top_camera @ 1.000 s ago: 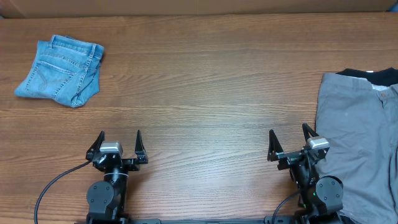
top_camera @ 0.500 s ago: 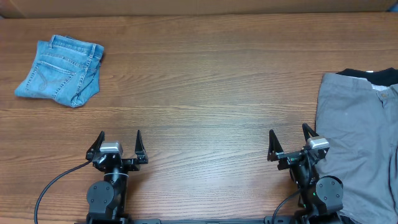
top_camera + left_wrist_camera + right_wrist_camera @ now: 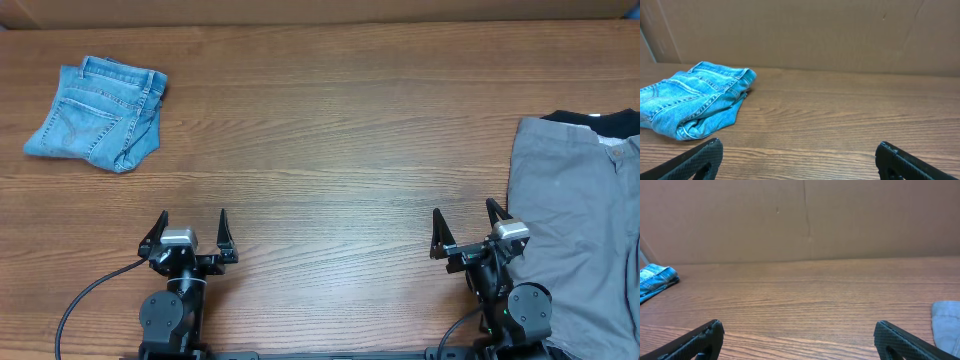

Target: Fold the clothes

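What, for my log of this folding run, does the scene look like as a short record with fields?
surface: brown wooden table
jeans: light blue denim jeans, in a compact folded bundle at the far left corner
other clothes: grey cloth garment spread flat at the right edge, lying over a black garment
left gripper: open, empty, at the near edge
right gripper: open, empty, beside the grey garment's left edge
contact: neither gripper touches the jeans

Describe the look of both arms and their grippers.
Both arms are black. The left gripper and right gripper each have two pointed black fingers and a silver block behind. A black cable trails from the left arm.
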